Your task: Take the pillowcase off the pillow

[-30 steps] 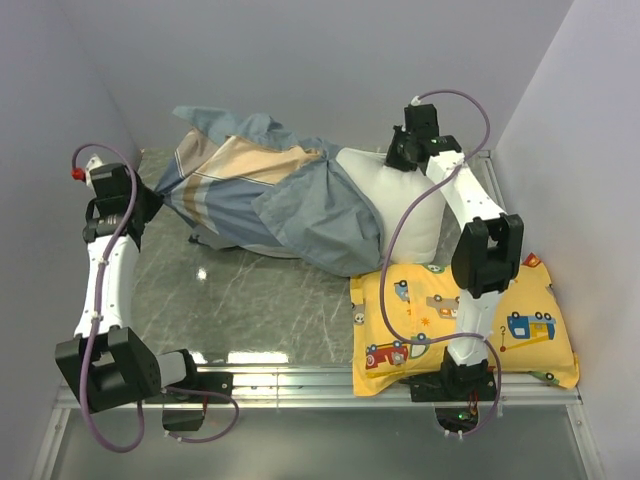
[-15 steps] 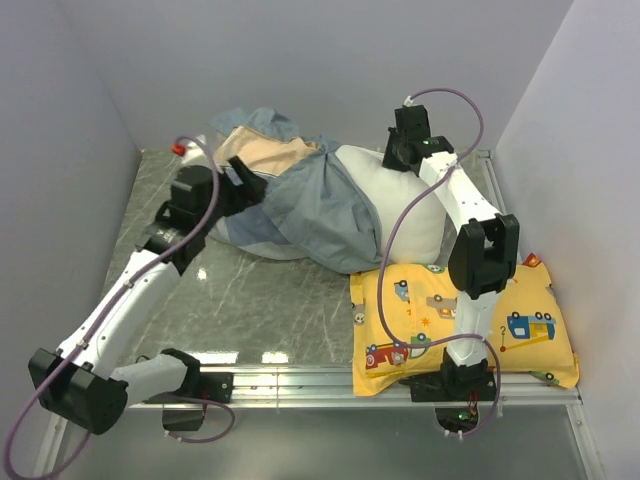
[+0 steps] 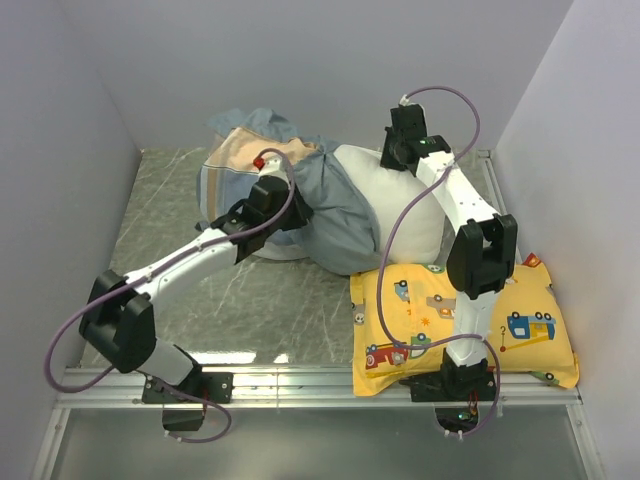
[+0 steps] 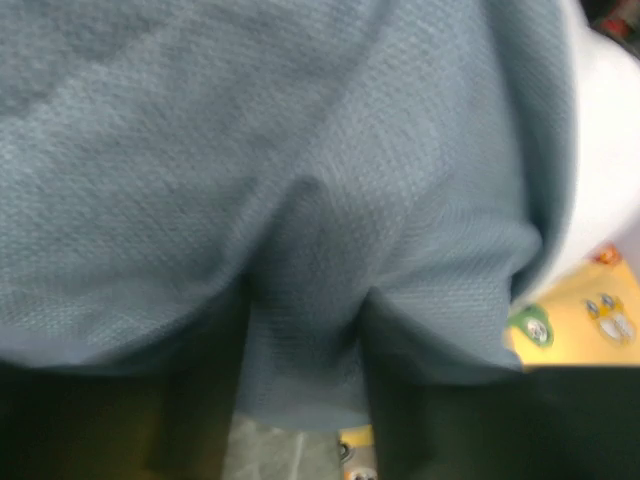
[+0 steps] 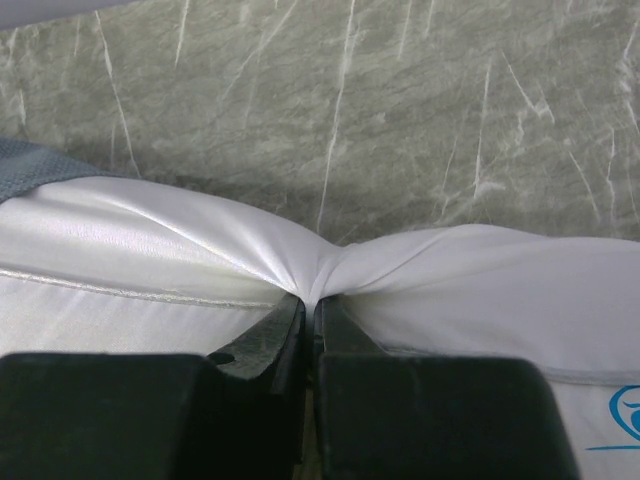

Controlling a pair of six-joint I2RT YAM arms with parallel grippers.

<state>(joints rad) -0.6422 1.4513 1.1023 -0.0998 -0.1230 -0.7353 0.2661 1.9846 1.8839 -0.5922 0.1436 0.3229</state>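
Observation:
The patchwork pillowcase point(image 3: 250, 165) is bunched at the back centre, with its blue-grey inside point(image 3: 330, 215) still over the left end of the white pillow point(image 3: 405, 210). My left gripper point(image 3: 292, 205) is at that blue-grey fold. In the left wrist view a puckered fold of the pillowcase point(image 4: 300, 200) sits between my dark fingers point(image 4: 200, 410), with my left gripper point(image 4: 305, 400) closing on it. My right gripper point(image 3: 393, 160) is shut on the pillow's far edge. The right wrist view shows white pillow fabric point(image 5: 480, 290) gathered into the closed right gripper point(image 5: 310, 305).
A yellow cartoon-vehicle pillow point(image 3: 460, 320) lies at the front right under the right arm, touching the white pillow, and it also shows in the left wrist view point(image 4: 590, 310). Grey walls close in the left, back and right. The table is marbled grey point(image 3: 250, 290).
My left arm has swung from the far left to the middle, now at the blue-grey fold. The pillowcase, stretched leftward before, has bunched back toward the pillow. The right arm has barely moved.

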